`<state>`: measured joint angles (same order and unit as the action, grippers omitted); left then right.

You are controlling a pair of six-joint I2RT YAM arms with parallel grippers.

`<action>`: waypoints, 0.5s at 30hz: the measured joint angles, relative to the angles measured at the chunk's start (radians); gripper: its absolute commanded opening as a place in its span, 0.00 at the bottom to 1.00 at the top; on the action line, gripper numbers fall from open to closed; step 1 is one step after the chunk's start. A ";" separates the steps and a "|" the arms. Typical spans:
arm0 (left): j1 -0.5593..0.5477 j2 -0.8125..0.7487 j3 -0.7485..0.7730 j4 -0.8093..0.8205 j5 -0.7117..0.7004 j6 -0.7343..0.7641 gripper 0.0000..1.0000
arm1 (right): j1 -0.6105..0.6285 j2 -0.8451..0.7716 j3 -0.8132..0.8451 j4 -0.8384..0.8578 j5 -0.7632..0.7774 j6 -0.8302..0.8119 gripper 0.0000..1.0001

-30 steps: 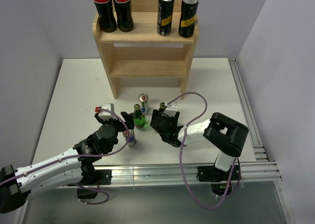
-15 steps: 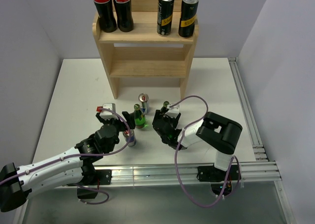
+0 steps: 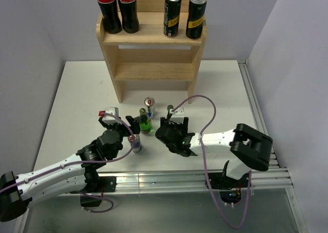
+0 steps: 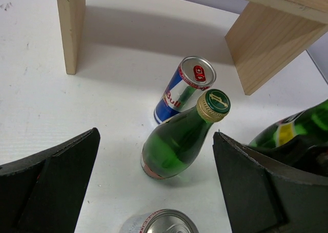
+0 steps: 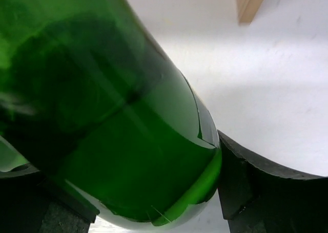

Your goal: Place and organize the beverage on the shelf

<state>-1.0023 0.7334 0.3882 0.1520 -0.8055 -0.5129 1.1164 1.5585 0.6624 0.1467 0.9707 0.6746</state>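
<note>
The wooden shelf (image 3: pixel 151 43) stands at the back with two Coca-Cola bottles (image 3: pixel 116 7) and two black cans (image 3: pixel 184 15) on its top tier. My right gripper (image 3: pixel 171 125) is shut on a green bottle (image 3: pixel 169 110); the bottle's body fills the right wrist view (image 5: pixel 118 130) between the fingers (image 5: pixel 256 187). My left gripper (image 3: pixel 137 133) is open. In its view (image 4: pixel 156 135) a second green bottle (image 4: pixel 177 141) stands ahead between the fingers. A Red Bull can (image 4: pixel 184 87) stands behind it and a silver can (image 4: pixel 159 223) is close below.
The shelf's two lower tiers (image 3: pixel 154 71) show nothing on them. The shelf legs (image 4: pixel 70 28) stand just beyond the Red Bull can (image 3: pixel 149 106). An aluminium rail (image 3: pixel 256 115) runs along the table's right and near edges. A purple cable (image 3: pixel 200 102) loops over the right arm.
The right arm's elbow has swung out to the right and lower, while its gripper stays shut on the green bottle at nearly the same spot. The left arm has barely moved.
</note>
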 measured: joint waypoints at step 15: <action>0.000 -0.060 0.000 -0.013 -0.002 -0.004 0.99 | -0.101 -0.204 0.323 -0.093 0.076 -0.320 0.00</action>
<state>-1.0023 0.6739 0.3882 0.1387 -0.8070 -0.5167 1.0153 1.3544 0.9859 0.0540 1.0470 0.3542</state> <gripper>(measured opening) 0.994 0.805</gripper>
